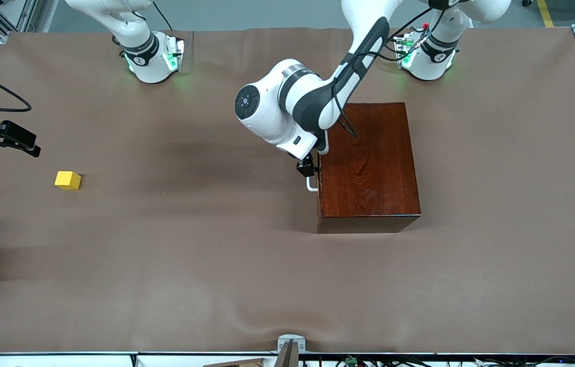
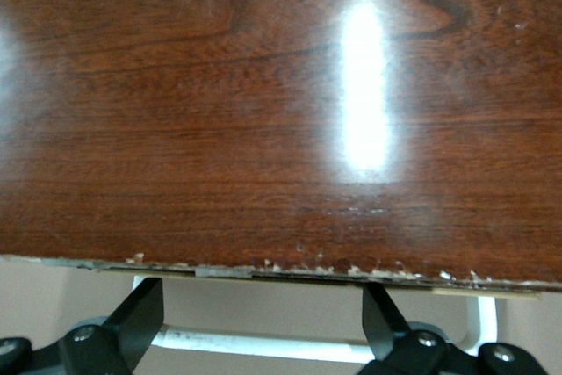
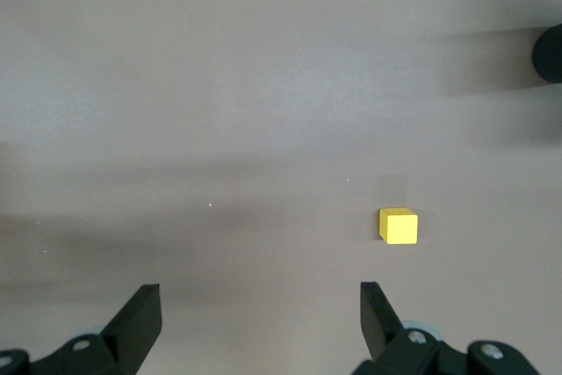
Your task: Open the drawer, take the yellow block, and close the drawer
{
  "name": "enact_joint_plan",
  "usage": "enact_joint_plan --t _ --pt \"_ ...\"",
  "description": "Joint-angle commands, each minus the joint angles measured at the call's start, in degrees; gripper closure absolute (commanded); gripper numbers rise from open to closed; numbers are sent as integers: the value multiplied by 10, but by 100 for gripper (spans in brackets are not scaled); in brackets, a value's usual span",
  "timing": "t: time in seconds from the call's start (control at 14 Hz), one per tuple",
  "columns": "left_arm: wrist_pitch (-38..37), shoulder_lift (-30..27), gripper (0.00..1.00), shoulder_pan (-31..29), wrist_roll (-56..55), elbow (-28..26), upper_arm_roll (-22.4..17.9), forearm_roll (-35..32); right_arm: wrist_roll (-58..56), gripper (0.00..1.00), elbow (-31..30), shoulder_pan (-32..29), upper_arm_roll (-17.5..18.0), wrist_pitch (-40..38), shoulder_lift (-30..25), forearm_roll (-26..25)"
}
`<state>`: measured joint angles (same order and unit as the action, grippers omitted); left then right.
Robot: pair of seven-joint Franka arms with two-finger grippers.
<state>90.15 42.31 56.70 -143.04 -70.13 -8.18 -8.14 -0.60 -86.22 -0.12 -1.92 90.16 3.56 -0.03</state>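
The left gripper (image 1: 307, 170) is at the drawer's white handle (image 1: 311, 184), jaws apart on either side of the bar; the drawer sits shut in the brown box (image 1: 369, 168). The right gripper (image 1: 12, 137) hangs over the worktop (image 1: 190, 255), jaws apart, above the yellow block (image 1: 68, 180) resting there.
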Motion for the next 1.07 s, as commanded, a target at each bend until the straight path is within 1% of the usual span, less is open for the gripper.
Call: enact_joint_plan --t 0.0,0.14,0.36,0.64,1.0 --pt "-33 -8 0 -5 -5 -11 -8 -16 2 0 0 -4 4 -3 -5 -7" --pt "-30 -8 0 -4 -5 -8 -8 -15 3 0 0 -5 4 -2 -5 -7" --pt "-3 -14 0 -5 -6 3 -9 -14 3 0 0 -5 4 -2 -5 -7" --pt "41 -70 0 -11 -7 3 -31 -11 3 0 0 -5 4 -2 -5 -6" --pt "75 -114 0 -76 17 2 -30 -6 3 0 0 -5 4 -2 -5 -5"
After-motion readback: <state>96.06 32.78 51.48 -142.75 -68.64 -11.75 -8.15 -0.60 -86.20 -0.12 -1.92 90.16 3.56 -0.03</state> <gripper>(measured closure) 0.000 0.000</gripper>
